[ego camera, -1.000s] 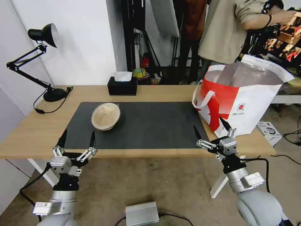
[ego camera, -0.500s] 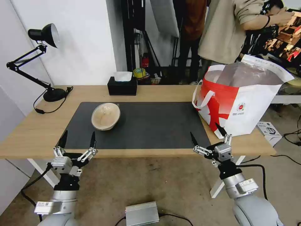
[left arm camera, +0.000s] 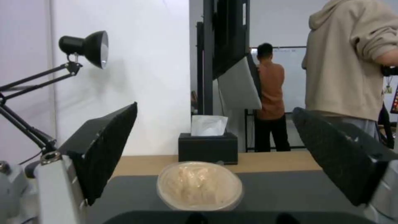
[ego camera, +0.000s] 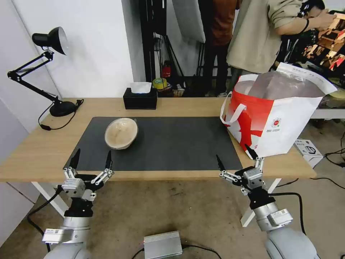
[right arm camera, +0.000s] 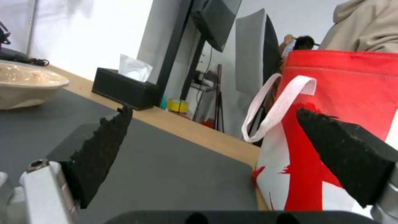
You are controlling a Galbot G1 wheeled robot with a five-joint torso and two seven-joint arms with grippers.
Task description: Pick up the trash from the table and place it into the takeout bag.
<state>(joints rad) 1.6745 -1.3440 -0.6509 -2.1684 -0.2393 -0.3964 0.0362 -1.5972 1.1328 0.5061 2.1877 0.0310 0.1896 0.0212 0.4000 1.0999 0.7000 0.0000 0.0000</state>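
Setting: robotics lab or studio workspace with a staged desk. Evidence, centre of frame: long light-wood table with white legs (ego camera: 36,151) carrying a dark grey rectangular mat (ego camera: 169,144), a black articulated desk lamp (ego camera: 43,68) at upper left before a plain white wall, and a black tissue box (ego camera: 140,99) at the far edge. Evidence, upper middle and right: black equipment stand with a tilted grey panel (ego camera: 187,18), cluttered gear behind; lower frame: bare concrete floor, loose black cables, silver ribbed metal box (ego camera: 162,244).
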